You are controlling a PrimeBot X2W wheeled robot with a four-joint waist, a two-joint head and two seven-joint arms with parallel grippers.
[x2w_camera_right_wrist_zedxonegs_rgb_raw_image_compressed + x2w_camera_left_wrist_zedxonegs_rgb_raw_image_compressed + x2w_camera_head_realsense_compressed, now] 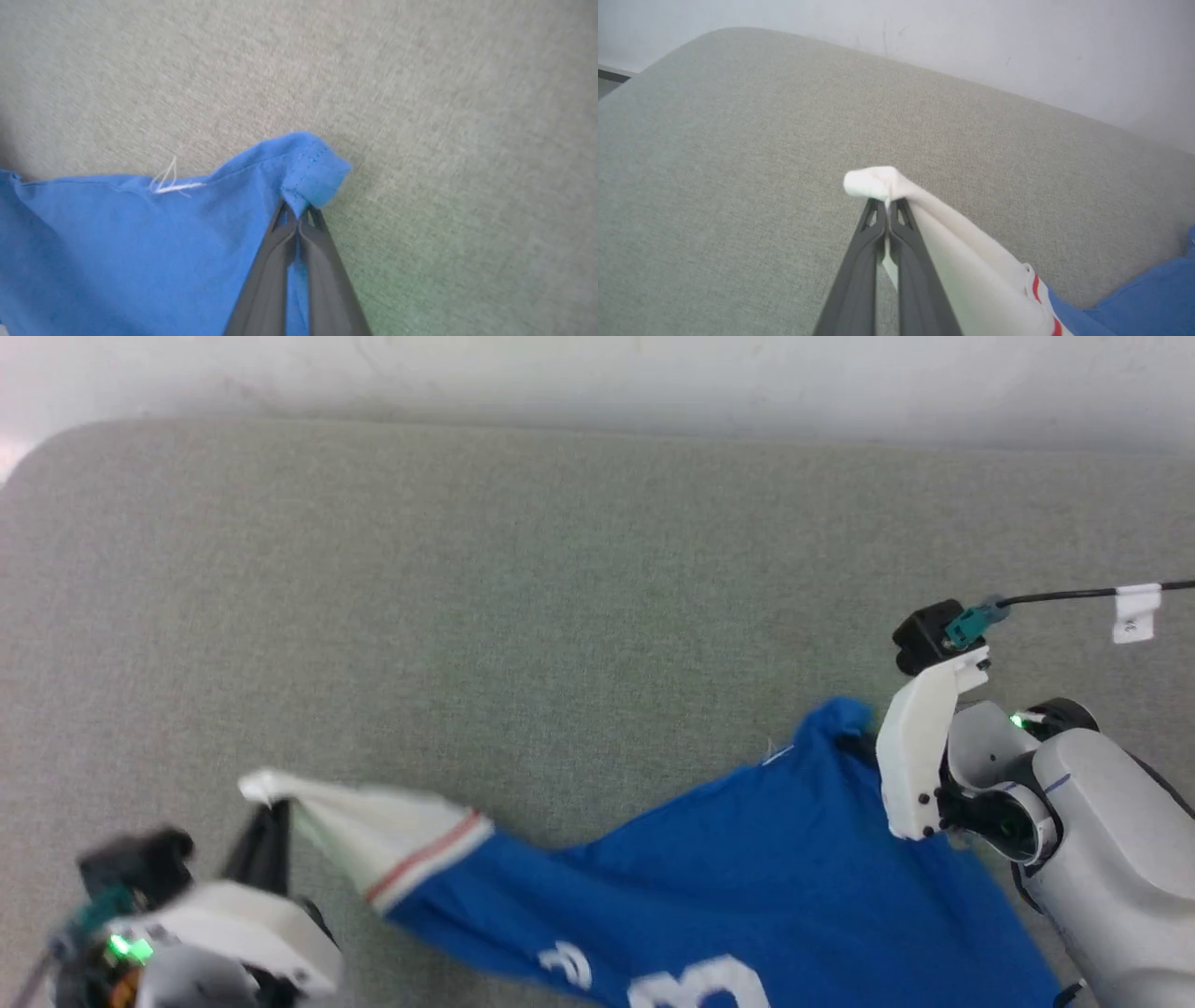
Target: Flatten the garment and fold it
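**Both jaws pinched shut on cloth, shirt strung between them**

Jaws of the left gripper [888,203] are pressed together on the tip of a white sleeve [966,252]. A small wad of the fabric bulges just past the fingertips. Behind that pinch, in the left wrist view, the sleeve runs back along the right-hand finger to a red-and-white striped trim [1041,298], beyond which blue cloth begins.

Jaws of the right gripper [297,212] are likewise closed, nipping a stitched blue corner [317,172] of the garment [747,868]. The folded corner pokes out just beyond the fingertips. To the left of those fingers in the right wrist view the blue fabric spreads away, with a bit of white thread [173,185] at its edge, near the grip.

Between the two grips the garment stretches as a slanted band in the head view. Its white sleeve end is at the left gripper and its blue body rises toward the right gripper. The rest runs off the bottom edge of that view, where blurred white print [700,985] shows. Whether the cloth between the grips is lifted or lies flat I cannot tell.

Under and around both grippers lies a grey-green padded surface [523,579], with a pale wall [653,373] at its far side. Beyond the right gripper's wrist in the head view, a black cable [1055,597] with a white tag [1136,611] runs off to the side.
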